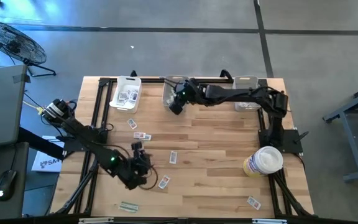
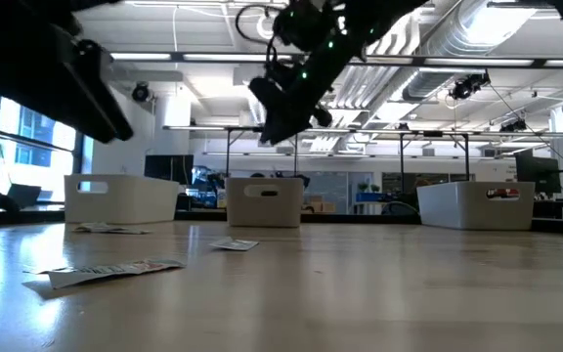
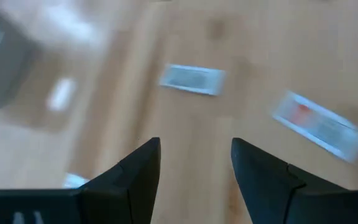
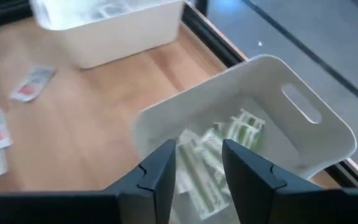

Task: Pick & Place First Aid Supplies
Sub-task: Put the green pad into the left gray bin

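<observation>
Small flat packets lie scattered on the wooden table: white ones with red marks (image 1: 142, 135), (image 1: 164, 182), one at mid-table (image 1: 173, 157) and a pale green strip (image 1: 128, 206) near the near edge. My left gripper (image 1: 143, 163) is open above the table's near left part. In its wrist view a pale packet (image 3: 191, 79) and a red-marked packet (image 3: 319, 124) lie flat beyond its gripper (image 3: 194, 158). My right gripper (image 1: 176, 102) is open and hovers over the middle bin (image 4: 291, 118), where green strips (image 4: 241, 130) lie; nothing shows between its fingers (image 4: 199, 162).
Three white bins stand along the far edge: left (image 1: 128, 93) with packets inside, middle (image 1: 171, 87), right (image 1: 246, 93). A white-and-yellow round tub (image 1: 263, 162) stands by the right arm's base. One more packet (image 1: 253, 201) lies near the right near corner. Black frame rails border the table.
</observation>
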{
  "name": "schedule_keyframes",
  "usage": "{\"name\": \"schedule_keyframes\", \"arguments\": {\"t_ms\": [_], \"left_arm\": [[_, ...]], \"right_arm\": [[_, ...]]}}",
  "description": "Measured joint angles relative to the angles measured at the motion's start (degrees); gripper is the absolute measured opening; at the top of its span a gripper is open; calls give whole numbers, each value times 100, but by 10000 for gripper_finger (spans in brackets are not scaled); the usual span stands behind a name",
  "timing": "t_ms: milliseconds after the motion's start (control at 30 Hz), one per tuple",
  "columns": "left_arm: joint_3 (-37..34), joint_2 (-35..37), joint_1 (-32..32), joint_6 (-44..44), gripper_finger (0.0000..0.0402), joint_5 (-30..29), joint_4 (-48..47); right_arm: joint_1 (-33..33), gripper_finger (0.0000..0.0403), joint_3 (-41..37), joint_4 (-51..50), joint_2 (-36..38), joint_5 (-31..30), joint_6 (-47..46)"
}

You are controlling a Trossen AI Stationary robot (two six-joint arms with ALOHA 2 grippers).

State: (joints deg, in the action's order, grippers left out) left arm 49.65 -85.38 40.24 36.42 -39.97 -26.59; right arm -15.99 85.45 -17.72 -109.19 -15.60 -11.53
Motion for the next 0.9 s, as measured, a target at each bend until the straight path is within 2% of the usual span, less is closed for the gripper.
{"name": "schedule_keyframes", "arguments": {"t_ms": [233,367,433,533,667,900], "left_arm": [[293,0,587,154,192,1736,-223],[375,0,778,284,192,2986,-110],[375,0,881,197,192,3388,-102],[259,0,1074,124,192,3501,26],[73,-4,1314,503,192,3500,431],[-17,-320,1840,885,192,2662,1359]], "right_arm": [[845,126,-2,-541,86,19,5],[1361,126,-2,-741,87,-282,8],[1593,126,-2,-786,106,-369,44],[1900,126,-2,-771,132,-538,165],[2172,126,-2,-784,130,-927,352],[2297,126,-2,-795,130,-1596,723]]}}
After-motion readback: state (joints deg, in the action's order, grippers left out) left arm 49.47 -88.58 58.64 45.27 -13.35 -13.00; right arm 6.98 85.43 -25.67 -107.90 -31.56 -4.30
